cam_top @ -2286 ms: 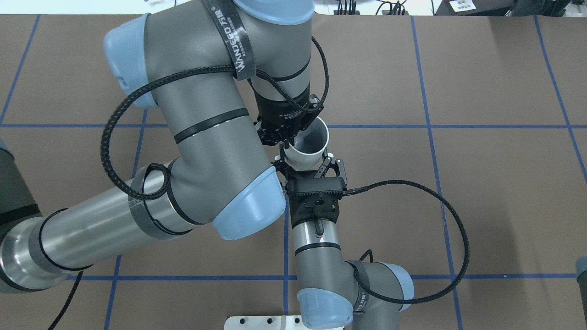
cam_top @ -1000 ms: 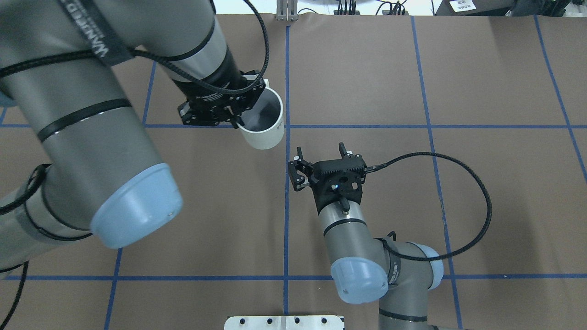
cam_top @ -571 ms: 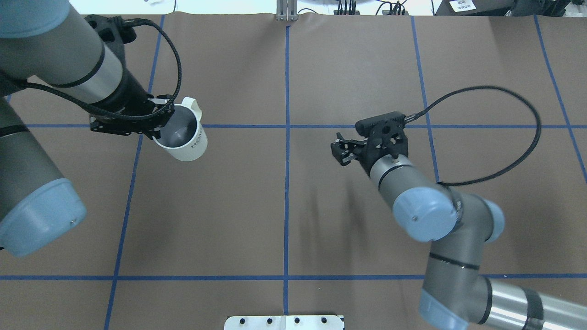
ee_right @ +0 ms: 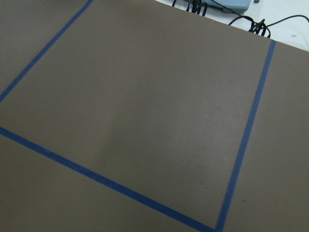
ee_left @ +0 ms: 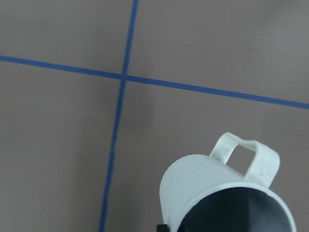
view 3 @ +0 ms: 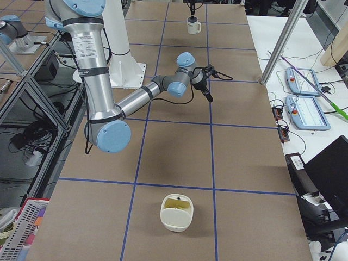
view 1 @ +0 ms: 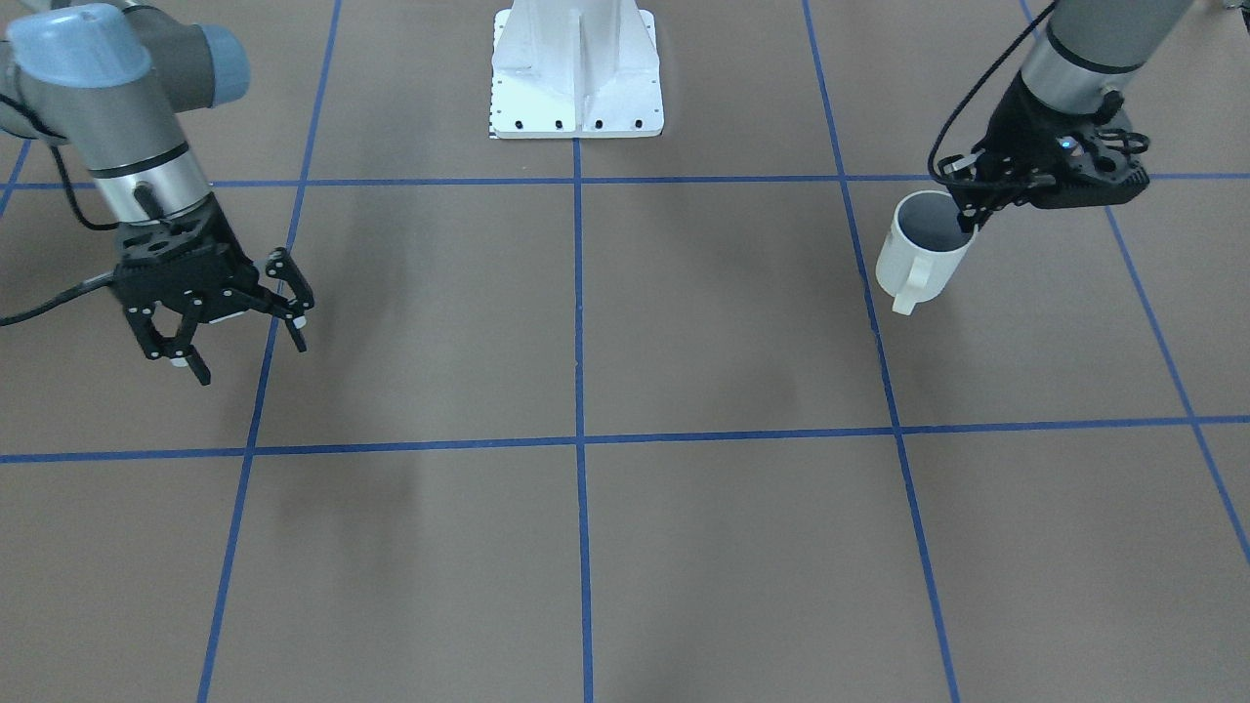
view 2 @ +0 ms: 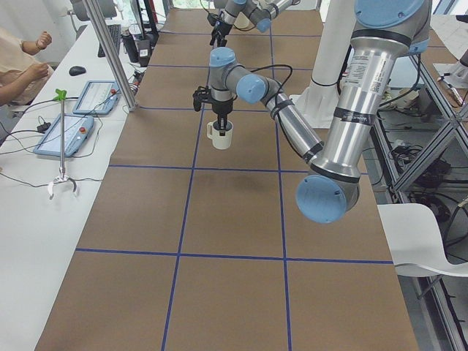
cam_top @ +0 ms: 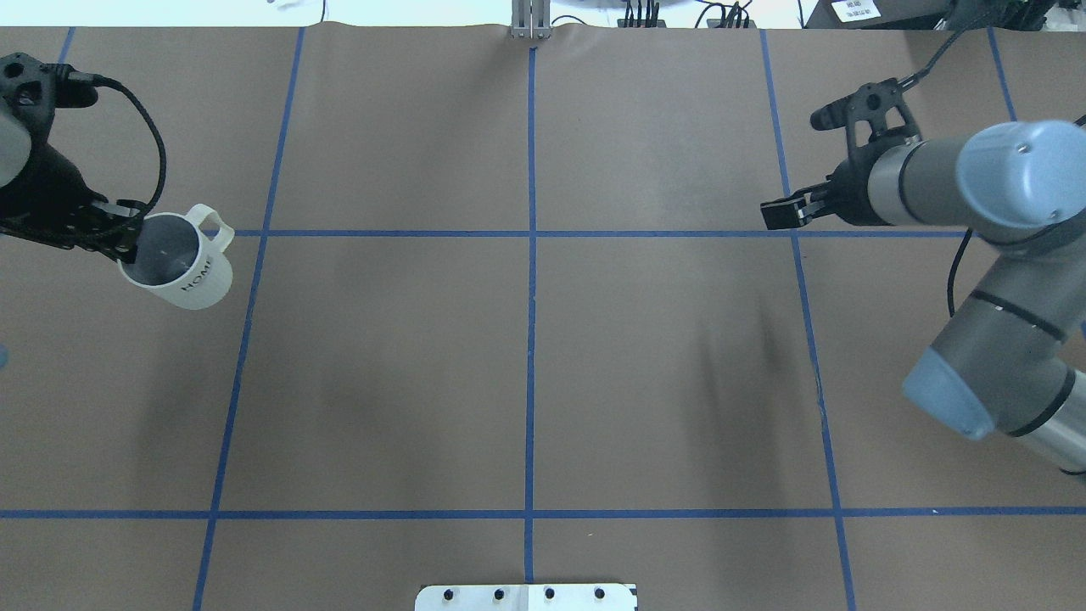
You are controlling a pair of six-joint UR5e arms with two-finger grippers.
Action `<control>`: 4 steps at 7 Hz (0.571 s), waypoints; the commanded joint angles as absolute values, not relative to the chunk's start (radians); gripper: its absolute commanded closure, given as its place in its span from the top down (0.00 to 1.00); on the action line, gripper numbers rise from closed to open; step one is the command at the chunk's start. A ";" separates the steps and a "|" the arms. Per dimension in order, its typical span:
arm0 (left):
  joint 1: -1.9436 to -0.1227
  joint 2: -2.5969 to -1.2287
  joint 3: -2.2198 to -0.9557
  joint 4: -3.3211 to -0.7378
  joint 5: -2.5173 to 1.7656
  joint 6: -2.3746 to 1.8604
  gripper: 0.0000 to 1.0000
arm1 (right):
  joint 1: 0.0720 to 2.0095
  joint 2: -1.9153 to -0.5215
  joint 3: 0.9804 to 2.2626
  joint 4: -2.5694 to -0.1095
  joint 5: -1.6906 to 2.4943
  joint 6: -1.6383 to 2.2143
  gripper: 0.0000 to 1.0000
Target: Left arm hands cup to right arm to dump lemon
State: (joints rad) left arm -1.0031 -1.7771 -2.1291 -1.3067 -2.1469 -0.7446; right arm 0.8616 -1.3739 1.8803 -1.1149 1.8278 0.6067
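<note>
- The cup (view 1: 918,256) is being held by its rim in the left gripper (view 1: 969,221), over the part of the table (view 1: 684,322) on the robot's left, just beside a blue tape line (view 1: 872,322).
- One finger is being pressed inside the grey wall and the other against the white outside, so the jaws are being closed narrowly on the rim.
- The cup is being carried roughly upright, mouth up, with its handle (ee_left: 248,158) pointing away from the robot. Its base is not touching the table.
- The lettering "HOME" (cam_top: 200,287) is being shown on its side.
- The right gripper (view 1: 249,356) is being held above the table on the robot's right, well apart from the cup, with its fingers spread wide.
- A cream container (view 3: 176,212), yellowish inside, is being seen at the table's end on the robot's right; its contents cannot be told.
</note>
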 commanded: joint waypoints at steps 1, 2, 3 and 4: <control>-1.072 -1.677 -2.032 -1.445 -2.158 -0.577 0.00 | 1.058 -1.399 1.882 -1.286 2.049 0.349 1.00; -1.115 -1.646 -1.929 -1.598 -2.211 -0.536 0.00 | 1.168 -1.399 1.884 -1.401 2.156 0.184 1.00; -1.152 -1.588 -1.854 -1.700 -2.286 -0.455 0.00 | 1.254 -1.399 1.891 -1.496 2.221 0.084 1.00; -1.150 -1.577 -1.849 -1.722 -2.284 -0.463 0.00 | 1.303 -1.413 1.894 -1.537 2.255 0.033 1.00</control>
